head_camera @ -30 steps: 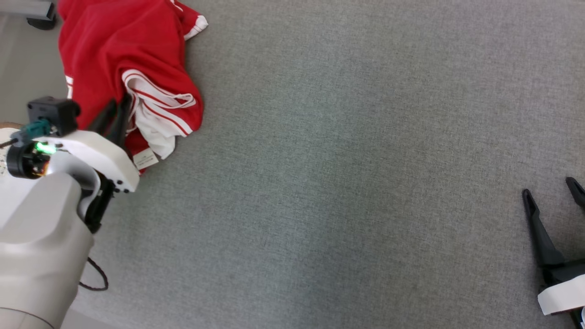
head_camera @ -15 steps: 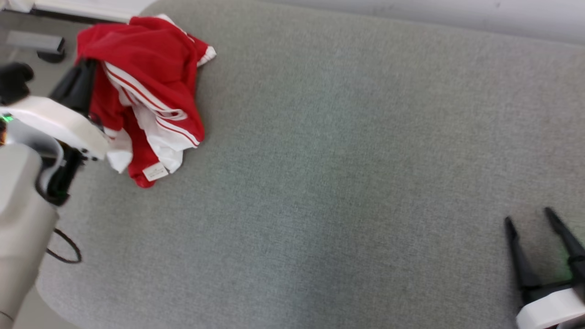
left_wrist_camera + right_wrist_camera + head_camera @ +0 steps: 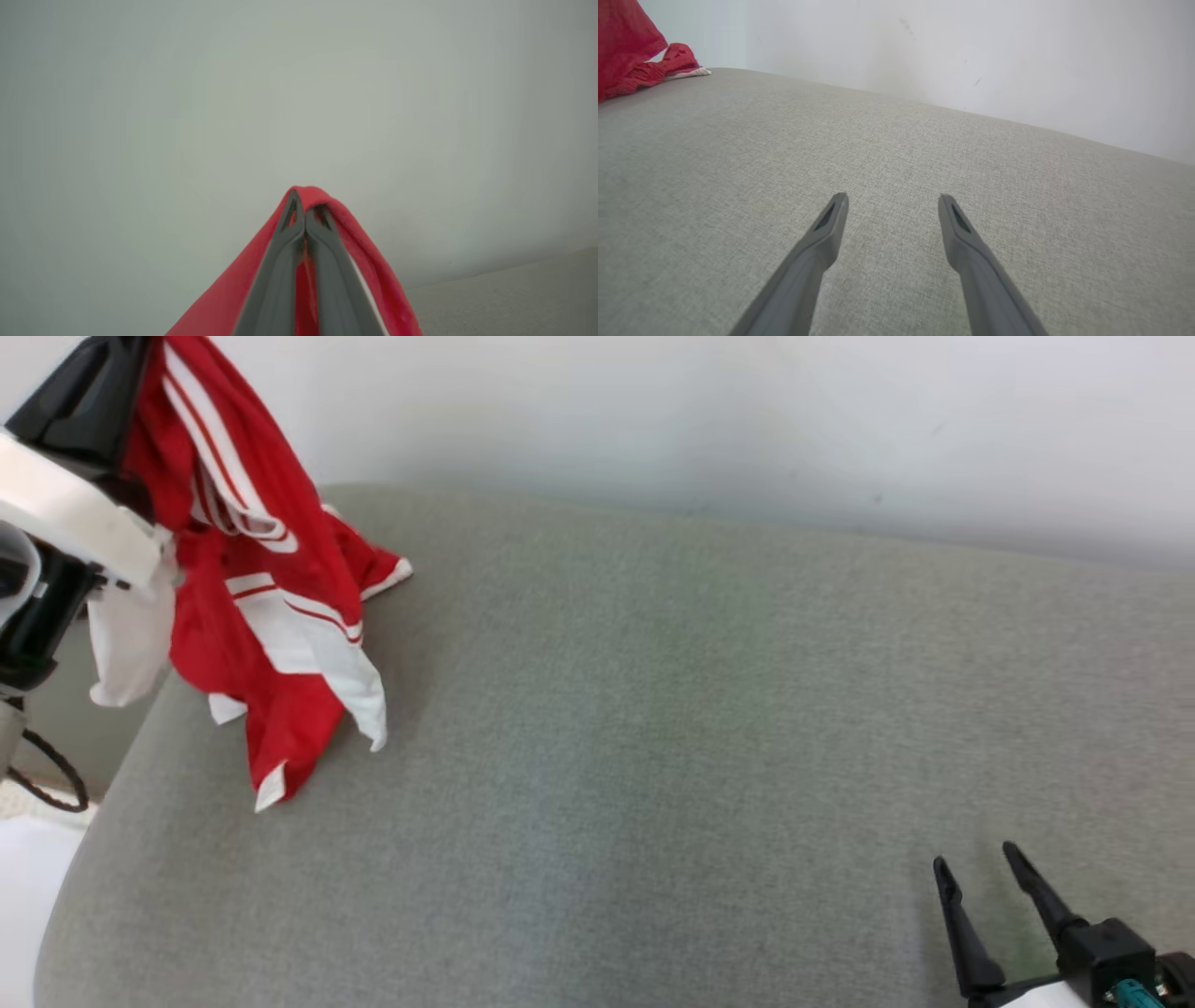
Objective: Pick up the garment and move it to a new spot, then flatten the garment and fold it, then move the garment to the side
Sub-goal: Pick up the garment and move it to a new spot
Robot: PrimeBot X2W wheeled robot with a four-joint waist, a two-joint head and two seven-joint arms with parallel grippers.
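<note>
Garment (image 3: 271, 616) is hanging at upper left, one end trailing on the tabletop (image 3: 653, 709); we are clamping it in our left hand (image 3: 306, 203), our right hand (image 3: 974, 856) hovering spread apart at lower right.

The left gripper (image 3: 304, 212) has slim dark fingers (image 3: 278, 280) with slotted tips, a white housing (image 3: 65, 518) and a looping dark cable (image 3: 58, 782). The right gripper (image 3: 974, 857) bears a black block (image 3: 1102, 947) and a teal connector (image 3: 1134, 995).
</note>
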